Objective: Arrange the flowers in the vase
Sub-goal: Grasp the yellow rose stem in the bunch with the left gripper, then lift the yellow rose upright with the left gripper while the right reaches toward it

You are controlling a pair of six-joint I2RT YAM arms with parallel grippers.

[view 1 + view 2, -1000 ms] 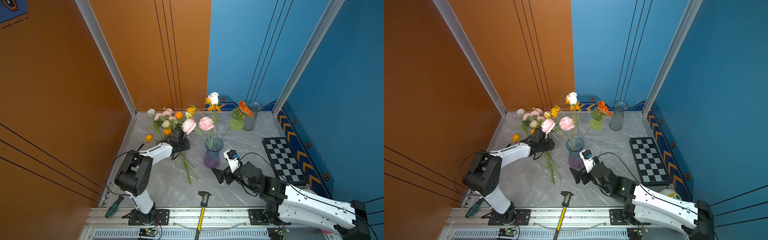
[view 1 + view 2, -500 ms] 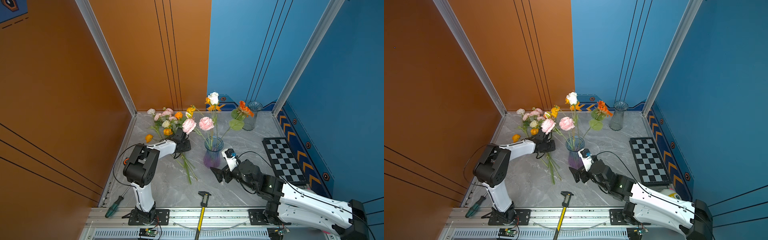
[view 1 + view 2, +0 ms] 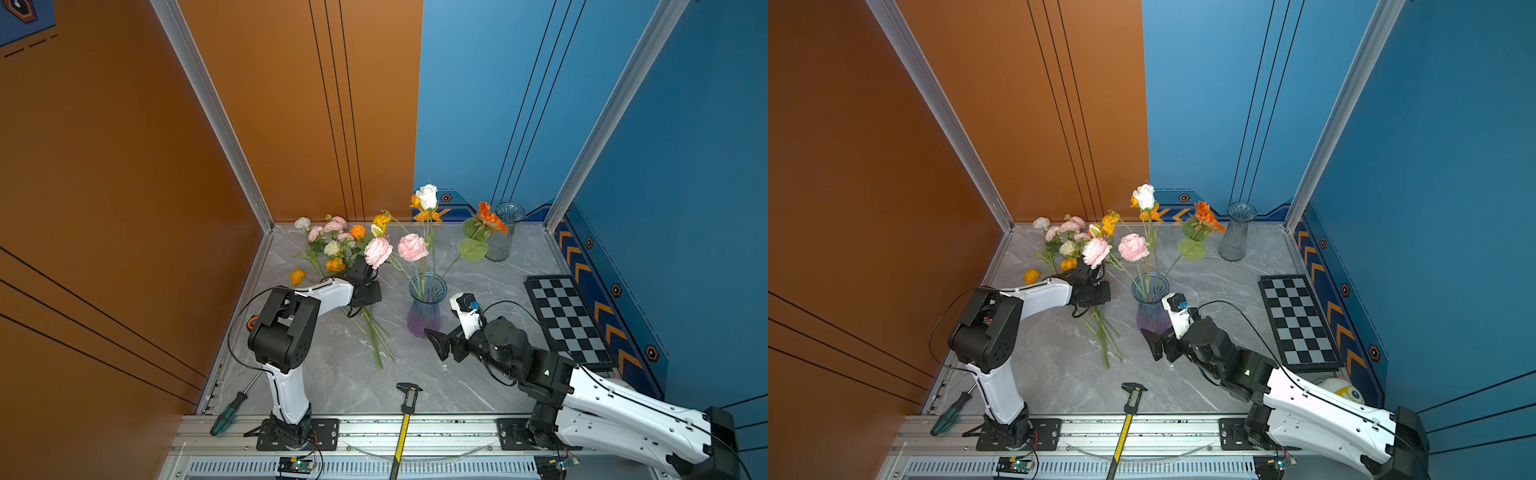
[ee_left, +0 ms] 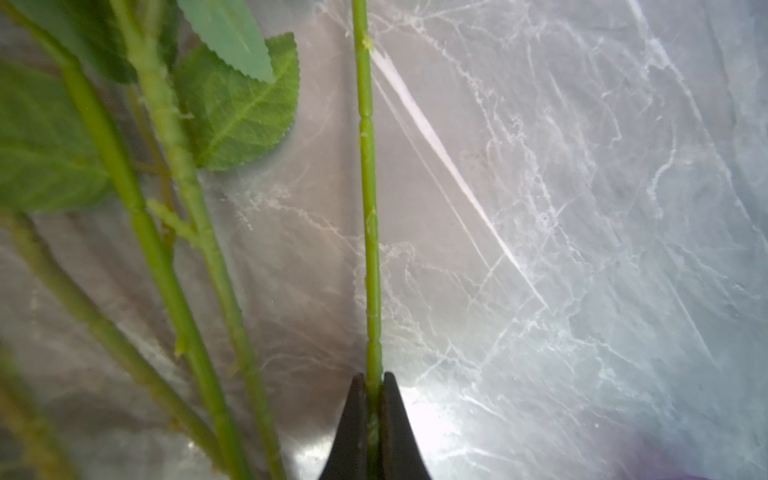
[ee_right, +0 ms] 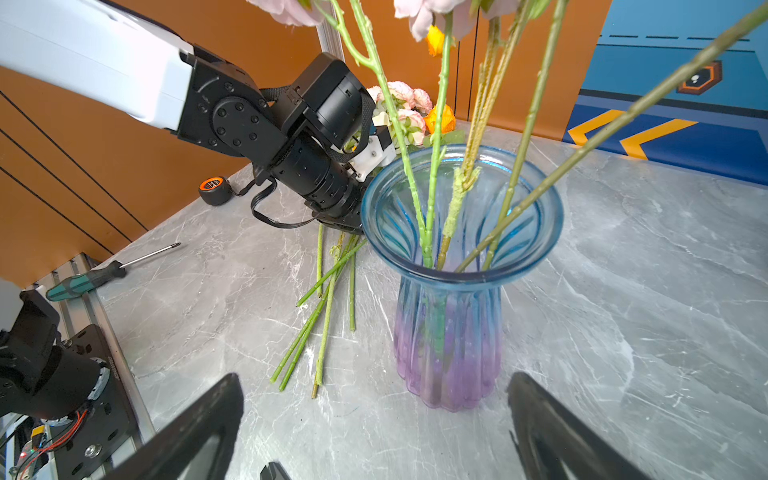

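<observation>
I counted two vases on the desk (image 3: 490,291): one blue-and-purple vase (image 3: 424,316) and one clear glass vase (image 3: 500,241). In the coloured one I made out five stems (image 5: 432,199), as best the right wrist view allowed. The loose flowers (image 3: 336,245) lay in one heap, and their blooms overlapped too much for a firm number, though about six stem ends (image 5: 318,374) showed. A single stem (image 4: 370,187) sat pinched in the left hand (image 4: 374,376). I had two hands in all, counting the right hand (image 5: 374,378). I also counted one screwdriver (image 3: 226,413), one caliper (image 3: 409,401), one checkerboard (image 3: 569,320) and one tape measure (image 5: 212,190).
</observation>
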